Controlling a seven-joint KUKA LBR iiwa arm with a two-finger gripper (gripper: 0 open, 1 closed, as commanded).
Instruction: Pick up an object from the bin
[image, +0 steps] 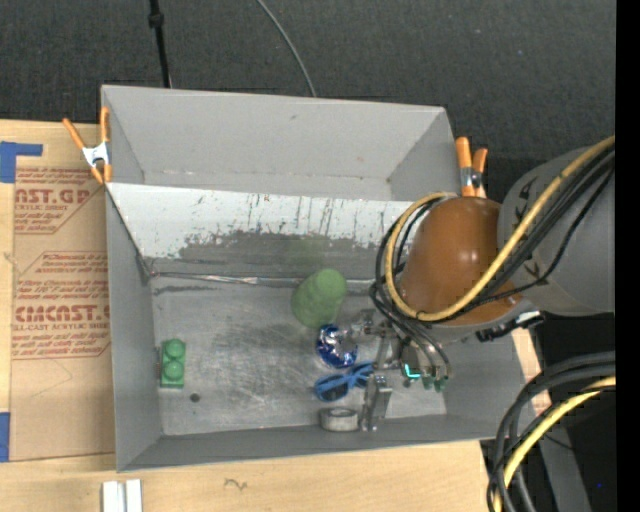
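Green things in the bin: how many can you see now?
2. A fuzzy green ball lies mid-bin, left of the arm; a small green knobbed block sits near the left wall. Others may be hidden under the arm.

The pincer (376, 400) hangs just beside a blue plastic piece (338, 383).

Single camera above bin (250, 160), looking down, tilted toward upper frame: its far inner face shows broad. Fairly near; bin spans most of frame. Arm (560, 250) enters from right.

Green ball (320, 295), green block (172, 363), blue piece (340, 382), grey bin (270, 140)
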